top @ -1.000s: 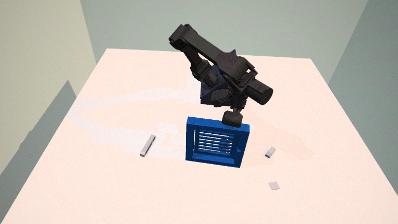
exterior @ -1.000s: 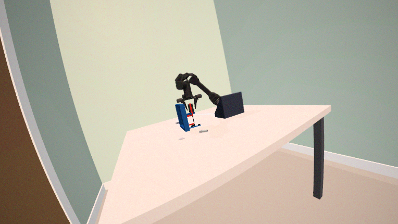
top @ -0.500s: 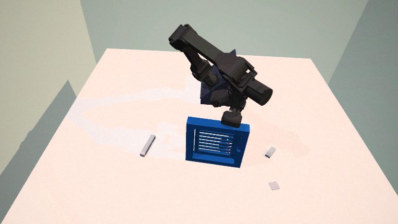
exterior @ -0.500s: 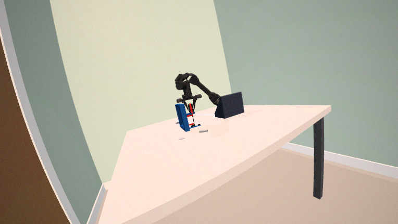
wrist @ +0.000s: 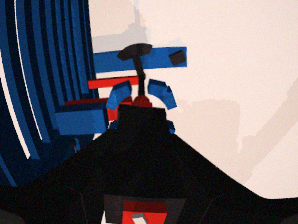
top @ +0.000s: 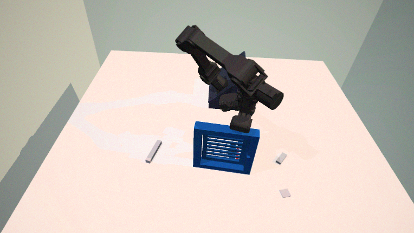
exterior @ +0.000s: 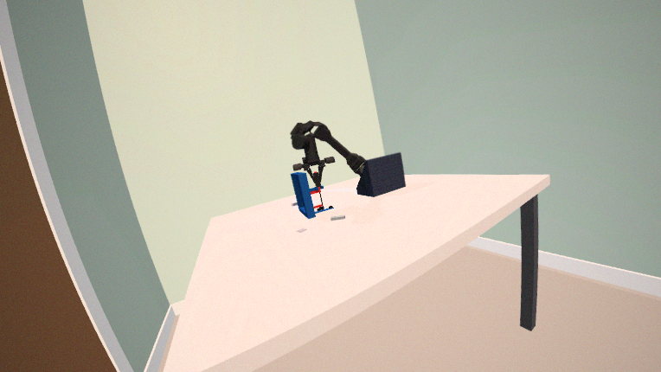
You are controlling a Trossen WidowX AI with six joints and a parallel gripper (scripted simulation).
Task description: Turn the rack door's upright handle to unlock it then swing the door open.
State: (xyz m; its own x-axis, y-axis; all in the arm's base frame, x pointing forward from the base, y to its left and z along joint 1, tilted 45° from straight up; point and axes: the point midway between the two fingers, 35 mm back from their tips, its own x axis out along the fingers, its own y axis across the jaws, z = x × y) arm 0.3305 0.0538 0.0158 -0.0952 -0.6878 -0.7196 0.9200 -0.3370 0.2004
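Note:
The blue rack frame [top: 197,149] [exterior: 303,196] stands upright on the table. Its slatted door [wrist: 60,40] shows obliquely at the left of the wrist view; in the top view it appears to lie closed in the frame. The upright handle [wrist: 145,206] is dark with a red top and stands on the arm's side of the door. My gripper [exterior: 316,182] [wrist: 141,139] points down from above, its fingers close together around the handle and appearing shut on it. The contact faces are hidden. Red arms [wrist: 112,82] reach from the handle's rod toward the door.
A dark wedge-shaped block [top: 214,98] [exterior: 386,174] stands behind the arm. A long grey bar [top: 153,151] lies left of the frame. A short grey block [top: 281,158] [exterior: 337,217] and a flat tile [top: 285,193] [exterior: 301,230] lie on the right. A blue bracket [wrist: 112,62] extends below the handle.

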